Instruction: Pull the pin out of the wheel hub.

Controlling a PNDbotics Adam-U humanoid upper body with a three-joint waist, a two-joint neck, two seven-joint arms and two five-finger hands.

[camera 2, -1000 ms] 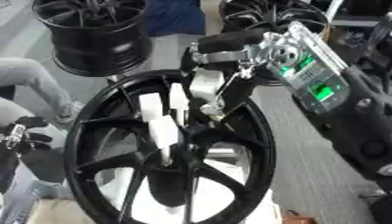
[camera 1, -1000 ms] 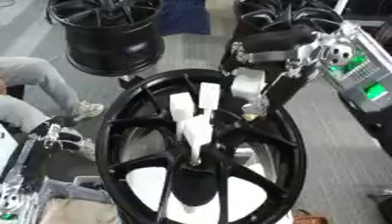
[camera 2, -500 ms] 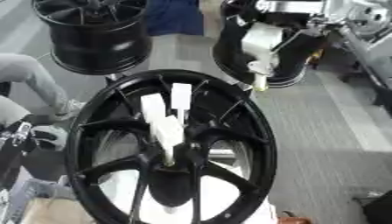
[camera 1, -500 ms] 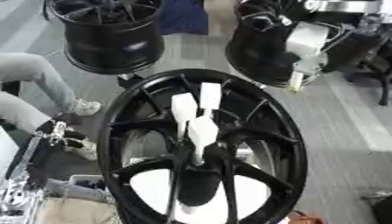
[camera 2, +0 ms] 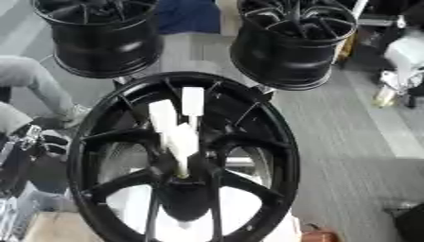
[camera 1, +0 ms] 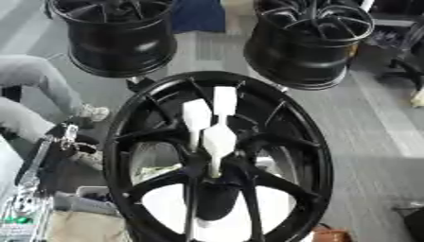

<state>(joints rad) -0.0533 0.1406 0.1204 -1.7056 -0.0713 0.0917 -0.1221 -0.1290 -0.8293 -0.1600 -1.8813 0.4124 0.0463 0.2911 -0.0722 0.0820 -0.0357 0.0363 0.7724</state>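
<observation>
The wheel hub (camera 1: 217,156) stands in the middle of the view, black, many-spoked and tilted toward the camera, well apart from both hands. Three white pins sit close together in its upper centre: a tall one (camera 1: 225,99) farthest back, a second (camera 1: 196,116) just beside it on the left, and a third (camera 1: 218,142) nearest the hub's middle, its thin stem running down into the dark centre. The right hand (camera 2: 406,52) holds a fourth white pin at the right edge of the right eye view, up and away from the hub and touching none of the other pins. Just below the held pin's white head hangs its small yellowish end. The left hand (camera 1: 62,137) is a dark shape with silver parts beside the hub's left rim, low down, and its state cannot be told. Two more black wheels (camera 1: 116,35) (camera 1: 306,42) stand on the grey floor (camera 1: 373,142) behind.
</observation>
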